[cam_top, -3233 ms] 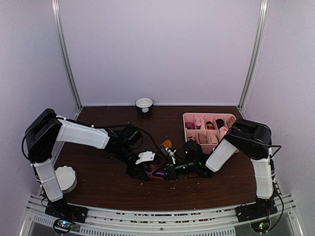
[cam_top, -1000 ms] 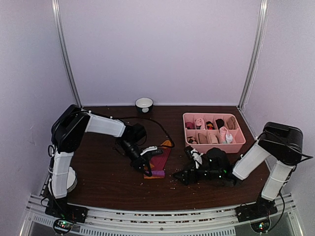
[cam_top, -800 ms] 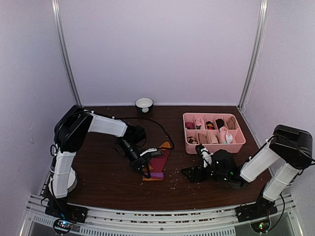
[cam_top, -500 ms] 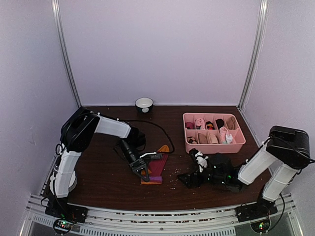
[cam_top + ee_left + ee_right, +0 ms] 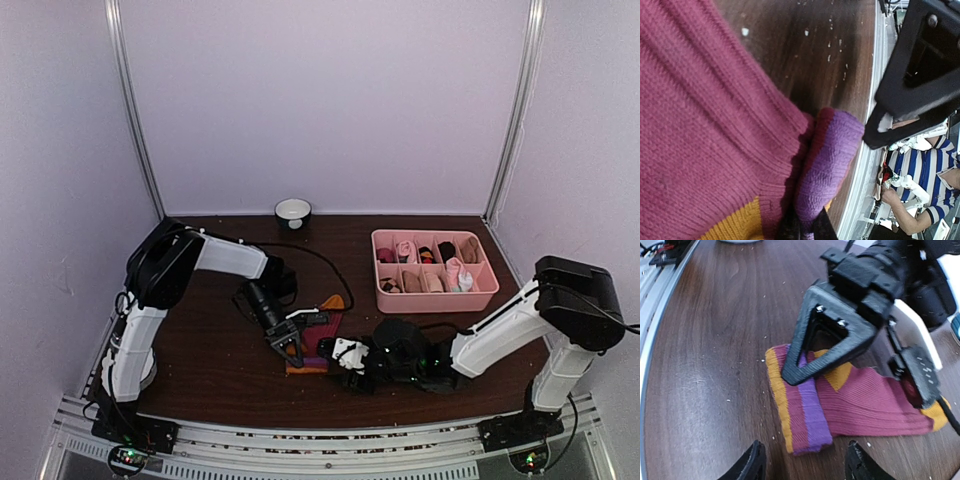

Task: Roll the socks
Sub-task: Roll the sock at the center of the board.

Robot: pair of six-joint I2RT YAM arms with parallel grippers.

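Dark wooden desk [image 5: 200, 375] carries the red sock [image 5: 322, 335] flat and unrolled near its front edge: left end effector [image 5: 290, 347] clamps the purple cuff [image 5: 812, 415], right end effector [image 5: 805, 460] gapes empty just beside it, so rolling appears unstarted.

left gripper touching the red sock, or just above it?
Touching. The left wrist view shows the left gripper shut, its tips pinching a fold of the purple cuff of the red sock.
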